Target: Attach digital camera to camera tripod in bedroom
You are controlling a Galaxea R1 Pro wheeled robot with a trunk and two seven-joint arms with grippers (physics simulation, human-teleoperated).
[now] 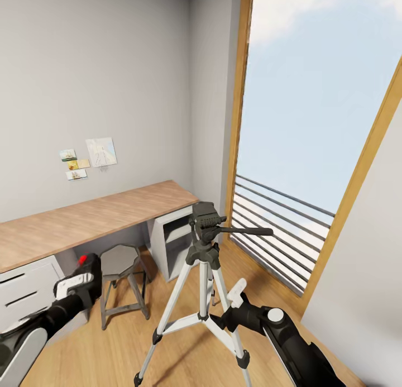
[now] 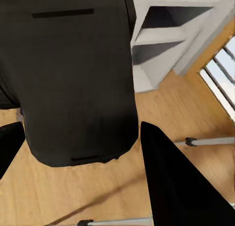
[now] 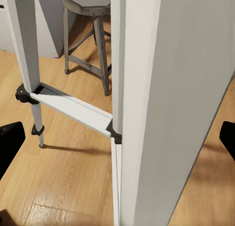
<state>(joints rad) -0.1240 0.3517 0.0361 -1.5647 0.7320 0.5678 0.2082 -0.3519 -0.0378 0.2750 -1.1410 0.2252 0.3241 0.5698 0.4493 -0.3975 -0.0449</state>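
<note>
The digital camera [image 1: 84, 275] is sitting in the left gripper [image 1: 78, 283], down at the left of the head view, its small red button poking up at the top. In the left wrist view the camera's dark body [image 2: 73, 74] is looming right between the black fingers [image 2: 176, 187], so that gripper is clamping it, holding it just to the left of the grey metal stool [image 1: 120, 281] and below the edge of the wooden desk [image 1: 84, 219].

The camera tripod [image 1: 204, 275] is standing upright on the light plank floor [image 1: 106, 353], centre stage, silver legs spread, black head on top with its long pan handle [image 1: 245, 230] pointing towards the tall wood-framed window [image 1: 312, 124]. Camera and tripod head are well apart at this moment.

The right gripper [image 1: 237, 300] is reaching in beside the tripod's right-hand leg. In the right wrist view a pale leg [image 3: 161, 108] is filling the space between the black fingertips [image 3: 10, 145], which are standing wide apart either side of it; whether they are touching it I cannot tell.

Beyond, a white open-shelf unit [image 1: 170, 242] is tucked under the desk, white drawers [image 1: 25, 289] are sitting at far left, and small pictures [image 1: 89, 158] are pinned on the grey wall.
</note>
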